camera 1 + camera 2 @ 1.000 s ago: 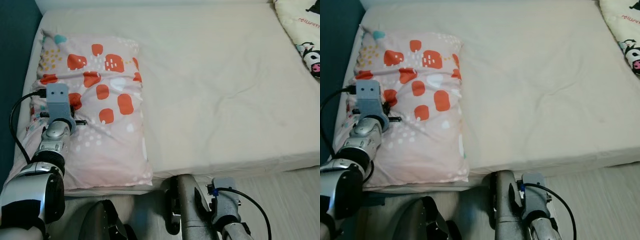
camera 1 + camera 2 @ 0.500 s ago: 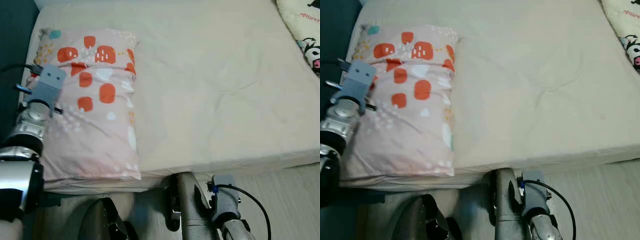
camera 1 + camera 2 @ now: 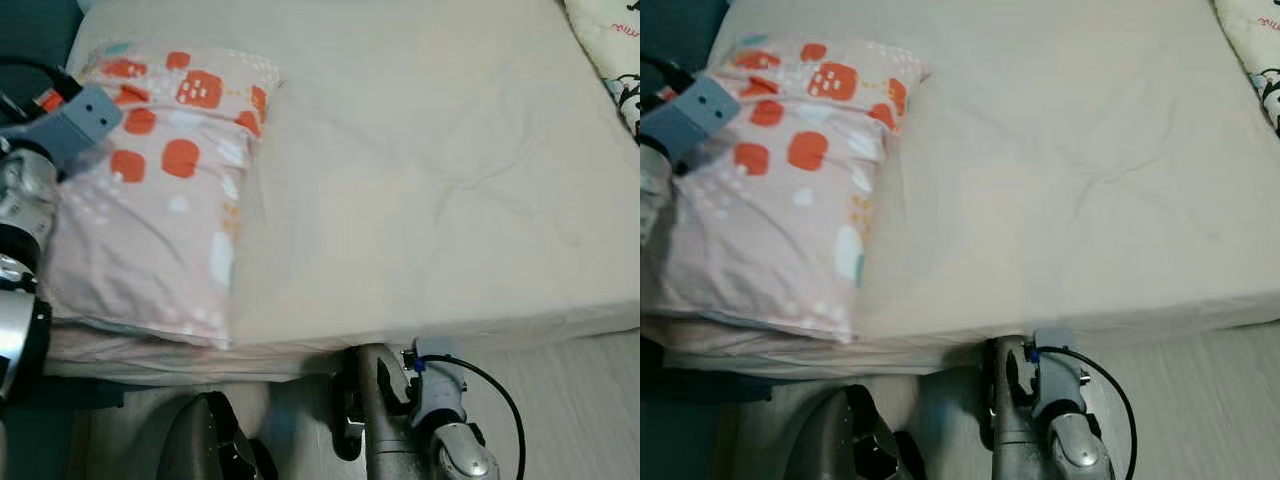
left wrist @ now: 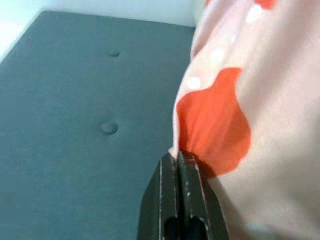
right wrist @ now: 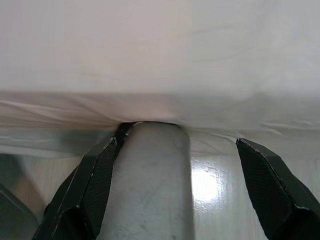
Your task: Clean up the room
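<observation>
A pink pillow [image 3: 160,200] with orange-red patches lies at the left end of the bed, its near edge hanging slightly over the mattress side. My left gripper [image 4: 176,156] is shut on the pillow's [image 4: 240,100] left edge, pinching the fabric at a red patch. That arm's grey wrist [image 3: 85,115] sits over the pillow's far left corner. My right gripper [image 5: 180,190] hangs low at the bed's near side, fingers [image 5: 95,185] spread wide open around a grey post [image 5: 152,175] and holding nothing.
A cream sheet covers the wide mattress [image 3: 430,180]. A cartoon-print blanket [image 3: 615,50] lies at the far right corner. A dark teal padded panel [image 4: 75,125] stands left of the pillow. Pale wood floor [image 3: 580,400] runs along the bed's near side, with a dark object [image 3: 210,440] below.
My left arm has swung out to the left with the pillow's edge in it, and the pillow has slid and bunched leftward. The right arm has hardly moved.
</observation>
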Robot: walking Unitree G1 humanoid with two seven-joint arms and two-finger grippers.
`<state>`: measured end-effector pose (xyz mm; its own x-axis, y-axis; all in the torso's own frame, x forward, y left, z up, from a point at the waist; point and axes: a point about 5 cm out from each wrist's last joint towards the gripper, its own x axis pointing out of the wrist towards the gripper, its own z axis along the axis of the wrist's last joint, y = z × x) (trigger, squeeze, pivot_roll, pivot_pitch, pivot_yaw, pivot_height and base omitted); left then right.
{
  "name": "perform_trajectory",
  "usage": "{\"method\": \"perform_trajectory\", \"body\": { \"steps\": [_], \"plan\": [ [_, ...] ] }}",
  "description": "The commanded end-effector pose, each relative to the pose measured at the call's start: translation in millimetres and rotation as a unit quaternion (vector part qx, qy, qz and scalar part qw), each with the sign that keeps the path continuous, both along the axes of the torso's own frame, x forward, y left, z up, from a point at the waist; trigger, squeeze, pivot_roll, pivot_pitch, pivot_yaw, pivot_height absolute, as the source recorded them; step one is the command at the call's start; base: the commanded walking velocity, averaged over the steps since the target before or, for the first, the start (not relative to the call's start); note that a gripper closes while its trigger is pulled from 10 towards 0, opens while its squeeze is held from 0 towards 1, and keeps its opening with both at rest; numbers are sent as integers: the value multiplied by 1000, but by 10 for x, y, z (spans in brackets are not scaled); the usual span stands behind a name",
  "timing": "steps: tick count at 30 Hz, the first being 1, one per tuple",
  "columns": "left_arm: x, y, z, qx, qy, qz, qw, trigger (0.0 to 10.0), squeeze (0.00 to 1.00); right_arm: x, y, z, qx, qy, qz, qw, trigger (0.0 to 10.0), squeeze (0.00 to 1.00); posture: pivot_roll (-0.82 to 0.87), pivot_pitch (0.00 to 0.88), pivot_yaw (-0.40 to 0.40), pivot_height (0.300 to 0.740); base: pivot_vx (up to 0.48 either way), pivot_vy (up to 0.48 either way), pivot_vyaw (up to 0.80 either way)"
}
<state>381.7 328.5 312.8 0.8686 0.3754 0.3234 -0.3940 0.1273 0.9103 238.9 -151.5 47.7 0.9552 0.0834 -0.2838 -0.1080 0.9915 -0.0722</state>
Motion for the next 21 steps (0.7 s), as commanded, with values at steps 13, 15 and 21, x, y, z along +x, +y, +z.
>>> {"method": "perform_trajectory", "body": {
  "steps": [13,15,21],
  "plan": [
    [-385,625,211,22,64,116,991,0,0,-42,27,-169,11,37,5,999,10000,0,-243,382,41,605,0,0,0],
    [-450,714,216,19,93,129,987,0,0,-25,42,-168,13,36,7,999,10000,0,-238,379,41,605,0,0,0],
    [-626,884,383,15,114,146,983,0,0,16,68,-170,17,34,14,999,10000,0,-211,372,38,605,0,0,0]
  ]
}}
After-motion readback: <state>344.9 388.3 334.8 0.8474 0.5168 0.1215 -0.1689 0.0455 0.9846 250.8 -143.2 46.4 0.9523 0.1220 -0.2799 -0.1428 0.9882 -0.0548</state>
